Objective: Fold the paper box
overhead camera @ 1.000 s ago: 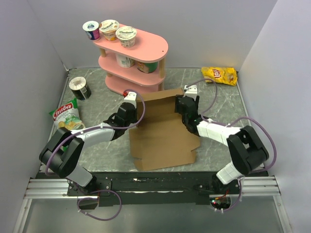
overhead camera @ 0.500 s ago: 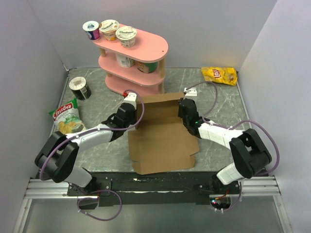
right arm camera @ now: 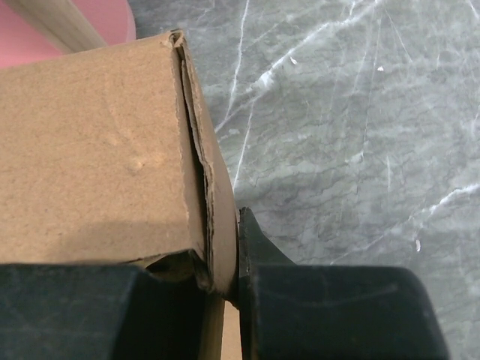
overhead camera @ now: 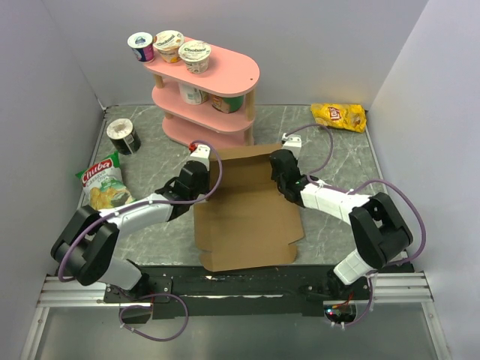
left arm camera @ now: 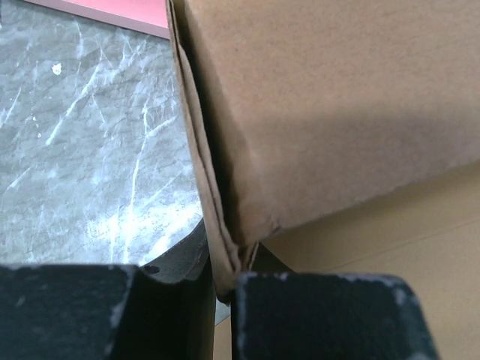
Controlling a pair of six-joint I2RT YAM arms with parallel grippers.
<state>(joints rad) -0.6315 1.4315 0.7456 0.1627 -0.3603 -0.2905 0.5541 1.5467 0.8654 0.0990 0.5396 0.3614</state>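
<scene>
At the centre of the grey marbled table (overhead camera: 146, 161), seen from above, lies the paper box (overhead camera: 244, 221) — a brown cardboard sheet whose flat panel runs toward 6 o'clock, close to the arm bases, while its far edge at 12 o'clock stands up as a low wall. The left gripper (overhead camera: 202, 174) sits at the box's 10 o'clock corner; its wrist camera shows the doubled cardboard edge of a raised side wall pinched between the two black fingers (left arm camera: 330, 319), jaws clamped on it. The right gripper (overhead camera: 280, 166) sits at the box's 2 o'clock corner; its wrist camera shows the folded corner edge squeezed between its fingers (right arm camera: 337, 315), one pad pressed against the outer face — jaws closed on the cardboard. A pink three-tier shelf (overhead camera: 225, 75) stands just beyond the box at 11 o'clock, with three yogurt cups (overhead camera: 169, 46) on its top tier and more items on the tiers below. A yellow snack bag (overhead camera: 339, 116) lies at the table's 1 o'clock corner. A dark round tin (overhead camera: 123, 136) stands at 10 o'clock, and a green-and-white chip bag (overhead camera: 101, 181) lies at 9 o'clock, well apart from the box.
</scene>
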